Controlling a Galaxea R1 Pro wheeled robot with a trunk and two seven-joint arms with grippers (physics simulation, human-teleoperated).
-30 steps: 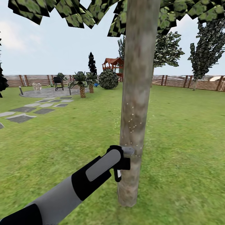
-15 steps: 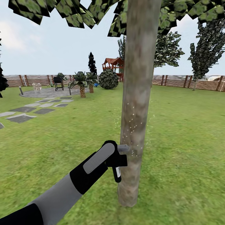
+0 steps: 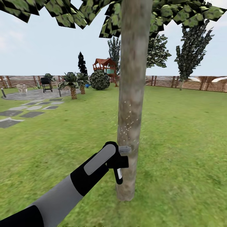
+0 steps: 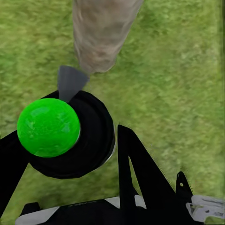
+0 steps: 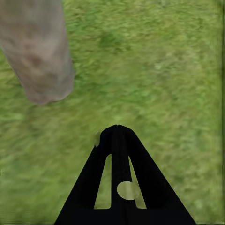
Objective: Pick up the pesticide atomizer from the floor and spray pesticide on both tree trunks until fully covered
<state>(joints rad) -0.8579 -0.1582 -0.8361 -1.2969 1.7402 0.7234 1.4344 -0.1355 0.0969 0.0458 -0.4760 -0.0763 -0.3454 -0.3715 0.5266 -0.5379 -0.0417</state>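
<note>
Left pincer (image 3: 121,164): clamped on the pesticide atomizer (image 4: 65,136).
Right pincer (image 5: 118,136): closed, empty.
Tree trunk (image 3: 129,94): partly speckled; second tree likely outstanding.

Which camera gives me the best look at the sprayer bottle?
The left wrist view: the atomizer sits close up between the left end effector fingers, green cap and grey nozzle facing the tree trunk. The head view doesn't show it, hidden behind the left end effector.

The head camera faces across the lawn (image 3: 176,132), close to the tree trunk (image 3: 130,94). Both wrist cameras look down at grass, each sharing that trunk's base with it.
</note>
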